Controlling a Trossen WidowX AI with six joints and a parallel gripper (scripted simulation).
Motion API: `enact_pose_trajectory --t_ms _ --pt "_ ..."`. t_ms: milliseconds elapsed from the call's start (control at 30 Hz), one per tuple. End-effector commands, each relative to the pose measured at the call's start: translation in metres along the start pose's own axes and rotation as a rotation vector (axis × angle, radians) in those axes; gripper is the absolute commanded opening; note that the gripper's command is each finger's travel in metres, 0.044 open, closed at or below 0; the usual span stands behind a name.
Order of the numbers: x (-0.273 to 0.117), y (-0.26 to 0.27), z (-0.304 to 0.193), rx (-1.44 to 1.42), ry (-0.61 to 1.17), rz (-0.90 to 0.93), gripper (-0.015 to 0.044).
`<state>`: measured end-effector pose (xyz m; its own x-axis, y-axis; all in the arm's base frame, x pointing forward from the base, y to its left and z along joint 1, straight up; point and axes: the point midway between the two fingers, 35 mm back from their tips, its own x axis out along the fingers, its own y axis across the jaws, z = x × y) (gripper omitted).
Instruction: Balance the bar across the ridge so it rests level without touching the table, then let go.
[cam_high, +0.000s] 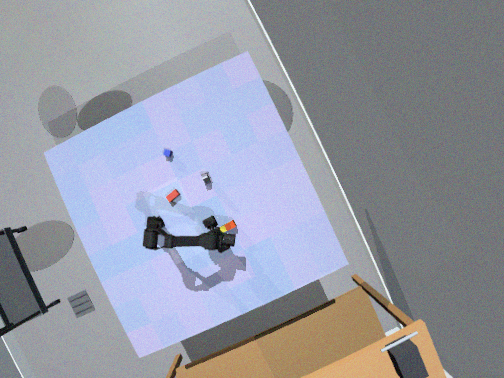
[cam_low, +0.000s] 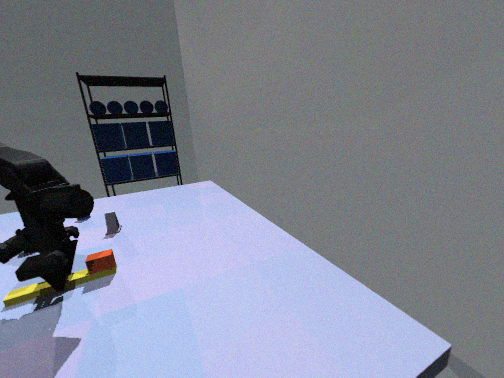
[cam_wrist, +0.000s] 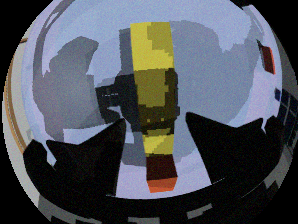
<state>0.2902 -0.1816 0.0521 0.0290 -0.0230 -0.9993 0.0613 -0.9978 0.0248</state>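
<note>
The yellow bar (cam_high: 223, 229) (cam_low: 24, 293) (cam_wrist: 151, 47) lies flat on the table, with an orange-red block (cam_high: 230, 225) (cam_low: 101, 261) (cam_wrist: 162, 185) on one end. My gripper (cam_wrist: 156, 119) is open, pointing down, with one finger on each side of the bar in the wrist view. In the exterior view the near fingertip hangs low in front of the bar's middle; the far one is largely hidden. No contact is visible. A small grey upright piece (cam_high: 206, 178) (cam_low: 112, 223), which looks like the ridge, stands apart from the bar, with nothing on it.
A loose red block (cam_high: 172, 195) (cam_wrist: 268, 60) lies on the table between the arm and the grey piece. A small blue cube (cam_high: 168, 153) lies farther back. The pale patchwork table (cam_high: 300, 220) (cam_low: 300, 310) ends at a corner at lower right in the exterior view.
</note>
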Motion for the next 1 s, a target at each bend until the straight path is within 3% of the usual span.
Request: enact_pose_trajectory --t_ms 0,133,333,600,733,967 --pt "0.003 -0.001 0.000 0.004 -0.004 -0.008 0.0315" --pt "0.003 -0.001 0.000 0.004 -0.004 -0.008 0.0315" --pt "0.000 0.000 0.000 0.000 -0.001 0.000 0.0157" --pt "0.000 0.000 0.000 0.000 -0.001 0.000 0.0104" --pt "-0.006 0.001 -0.001 0.000 -0.001 -0.001 0.0000" --pt "-0.023 0.002 -0.003 0.001 -0.001 -0.002 0.0000"
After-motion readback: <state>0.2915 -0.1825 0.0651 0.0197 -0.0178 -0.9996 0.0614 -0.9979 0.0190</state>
